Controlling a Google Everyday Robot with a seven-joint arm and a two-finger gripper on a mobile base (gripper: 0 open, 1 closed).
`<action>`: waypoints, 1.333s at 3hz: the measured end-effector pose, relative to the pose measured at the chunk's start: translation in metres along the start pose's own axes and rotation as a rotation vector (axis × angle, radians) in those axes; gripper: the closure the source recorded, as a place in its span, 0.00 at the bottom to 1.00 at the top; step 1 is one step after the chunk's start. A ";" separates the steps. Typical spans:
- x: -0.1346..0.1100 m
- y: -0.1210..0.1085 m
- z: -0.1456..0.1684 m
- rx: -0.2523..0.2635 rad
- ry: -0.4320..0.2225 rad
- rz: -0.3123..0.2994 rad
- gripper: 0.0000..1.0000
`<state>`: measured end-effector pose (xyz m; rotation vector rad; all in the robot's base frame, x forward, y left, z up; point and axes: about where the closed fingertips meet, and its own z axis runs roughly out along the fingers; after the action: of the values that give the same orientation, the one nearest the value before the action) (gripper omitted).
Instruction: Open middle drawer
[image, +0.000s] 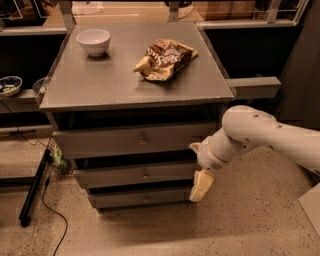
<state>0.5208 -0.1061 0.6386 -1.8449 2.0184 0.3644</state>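
The middle drawer (135, 174) is a grey flat front with a small round knob (145, 175), second of three in the grey cabinet. The wider top drawer (132, 140) sits above it and the narrowest bottom drawer (140, 198) below. My gripper (201, 184) hangs from the white arm (260, 136) at the right end of the middle drawer's front, pointing down over the drawer's right edge. It is well to the right of the knob.
On the cabinet top (100, 80) stand a white bowl (93, 41) at the back left and a crumpled chip bag (165, 59) at the back right. A black pole (34, 187) and a cable lie on the floor at the left. A small bowl (9, 85) sits on a low shelf at the left.
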 end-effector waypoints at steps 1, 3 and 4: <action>0.004 -0.004 0.016 -0.008 -0.004 0.016 0.00; 0.009 -0.018 0.048 -0.041 -0.019 0.036 0.00; 0.012 -0.028 0.082 -0.065 -0.048 0.057 0.00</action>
<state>0.5557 -0.0844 0.5620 -1.8019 2.0524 0.4905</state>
